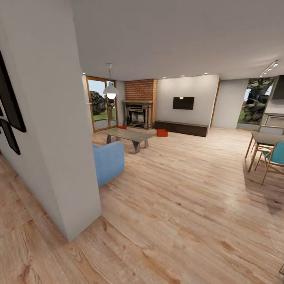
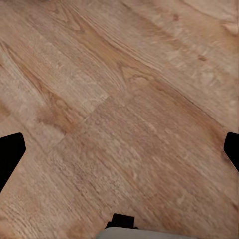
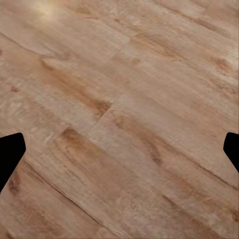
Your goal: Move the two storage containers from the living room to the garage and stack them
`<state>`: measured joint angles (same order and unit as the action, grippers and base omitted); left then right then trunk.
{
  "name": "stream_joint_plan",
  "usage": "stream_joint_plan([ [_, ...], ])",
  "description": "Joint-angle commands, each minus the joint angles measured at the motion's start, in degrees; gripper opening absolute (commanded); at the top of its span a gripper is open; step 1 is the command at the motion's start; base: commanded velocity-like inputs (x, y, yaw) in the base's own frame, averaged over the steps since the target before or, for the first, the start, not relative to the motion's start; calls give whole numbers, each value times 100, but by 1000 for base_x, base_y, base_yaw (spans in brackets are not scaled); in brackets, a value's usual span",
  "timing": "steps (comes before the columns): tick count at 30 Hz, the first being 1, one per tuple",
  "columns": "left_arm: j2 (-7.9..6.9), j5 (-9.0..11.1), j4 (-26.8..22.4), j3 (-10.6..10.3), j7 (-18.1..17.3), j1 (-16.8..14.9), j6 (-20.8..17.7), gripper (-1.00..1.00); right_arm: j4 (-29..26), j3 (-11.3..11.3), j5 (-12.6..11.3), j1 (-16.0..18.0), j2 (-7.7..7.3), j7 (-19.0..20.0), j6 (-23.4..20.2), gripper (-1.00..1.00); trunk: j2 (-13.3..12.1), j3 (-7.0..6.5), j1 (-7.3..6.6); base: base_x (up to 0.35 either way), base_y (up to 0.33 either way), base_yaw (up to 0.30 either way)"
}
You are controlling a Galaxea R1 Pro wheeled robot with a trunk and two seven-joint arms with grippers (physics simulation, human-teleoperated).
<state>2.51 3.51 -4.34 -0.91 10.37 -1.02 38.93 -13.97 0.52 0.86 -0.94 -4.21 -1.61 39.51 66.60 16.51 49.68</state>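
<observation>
Standing far off on the wood-plank floor [image 1: 185, 189] by the fireplace [image 1: 139, 113], one storage container [image 1: 162, 133] is seen whole and the other [image 1: 122, 127] half hidden behind the coffee table [image 1: 128, 136] — left gripper [image 2: 119, 149] and right gripper [image 3: 119, 149] spread wide, fingertips cropped at the edges.

Containers [image 1: 162, 133] [image 1: 122, 127] on floor before fireplace [image 1: 139, 113] — coffee table [image 1: 127, 136] nearer.

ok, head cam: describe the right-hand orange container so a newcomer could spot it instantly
Find the brick fireplace on the far wall, with the long dark cabinet running rightwards under the wall TV. On the wood floor at that cabinet's left end sits the storage container, small at this range. It is fully visible; the other orange-red bin is partly hidden behind the coffee table.
</observation>
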Motion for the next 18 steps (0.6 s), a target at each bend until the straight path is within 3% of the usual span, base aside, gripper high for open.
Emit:
stream_joint_plan([
  [1, 3, 35, 4, -15, 0, -5, 19, 100, -9, 8, 10, -2, -1, -15, 4, 100, 3, 5, 4, 325, 0, -196],
  [5, 3, 35, 1, -15, 0, -4, 19, 100, -9, 9, 10, -2, -1, -15, 4, 100, 3, 5, 4, 325, 0, -236],
  [9, 4, 35, 3, -15, 0, -3, 19, 100, -9, 9, 15, -2, -1, -15, 4, 100, 3, 5, 4, 325, 0, -61],
  [14, 4, 35, 2, -15, 0, -3, 19, 100, -9, 9, 16, -2, -1, -15, 4, 100, 3, 5, 4, 325, -11, 9],
  [18, 4, 35, 3, -15, 0, -3, 19, 100, -9, 9, 19, -2, -1, -15, 4, 100, 3, 5, 4, 325, -76, 184],
])
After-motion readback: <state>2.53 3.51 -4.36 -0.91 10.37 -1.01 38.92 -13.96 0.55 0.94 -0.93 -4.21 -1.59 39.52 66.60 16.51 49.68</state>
